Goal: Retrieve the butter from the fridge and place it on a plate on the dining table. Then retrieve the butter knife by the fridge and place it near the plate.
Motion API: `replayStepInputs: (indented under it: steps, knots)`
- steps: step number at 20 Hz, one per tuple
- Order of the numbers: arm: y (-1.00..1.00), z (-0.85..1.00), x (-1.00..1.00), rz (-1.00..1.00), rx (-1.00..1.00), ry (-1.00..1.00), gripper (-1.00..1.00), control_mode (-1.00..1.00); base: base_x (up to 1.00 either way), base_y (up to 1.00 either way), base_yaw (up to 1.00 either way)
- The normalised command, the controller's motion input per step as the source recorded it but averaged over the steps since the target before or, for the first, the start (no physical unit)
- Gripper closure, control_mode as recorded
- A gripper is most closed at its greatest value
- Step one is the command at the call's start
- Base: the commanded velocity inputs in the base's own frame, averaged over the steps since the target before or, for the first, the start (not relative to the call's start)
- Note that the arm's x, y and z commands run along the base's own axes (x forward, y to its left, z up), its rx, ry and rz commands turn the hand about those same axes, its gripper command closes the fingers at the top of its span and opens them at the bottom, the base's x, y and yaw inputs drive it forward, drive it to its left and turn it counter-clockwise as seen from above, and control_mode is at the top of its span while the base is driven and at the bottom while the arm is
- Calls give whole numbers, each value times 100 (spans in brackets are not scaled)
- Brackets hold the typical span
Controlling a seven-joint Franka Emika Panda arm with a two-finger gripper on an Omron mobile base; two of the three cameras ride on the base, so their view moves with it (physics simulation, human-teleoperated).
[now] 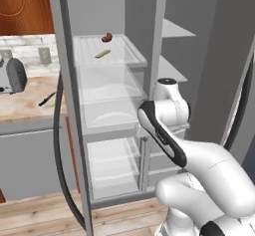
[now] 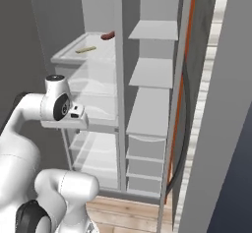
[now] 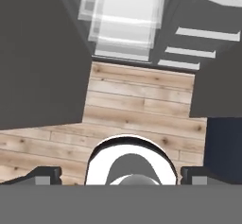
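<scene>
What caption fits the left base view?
Open fridge, butter on its top shelf, butter knife on the counter beside it.

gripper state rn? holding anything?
Gripper: open, jaws wide apart, holding nothing, pointed down at the wood floor in front of the fridge.

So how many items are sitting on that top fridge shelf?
2: the butter, a pale stick mid-shelf, and a dark red item behind it near the back. Other shelves look bare, though frosted drawers could hide more.
</scene>
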Motion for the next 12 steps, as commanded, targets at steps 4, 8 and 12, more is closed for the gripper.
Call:
replayStepInputs:
  steps: [4, 8, 12]
  knots:
    - [0, 0, 0, 0, 0, 0, -100, 100, 42, 3, 24]
    - [0, 0, 0, 0, 0, 0, -100, 100, 44, 0, 4]
    - [0, 0, 0, 0, 0, 0, -100, 100, 61, 0, 3]
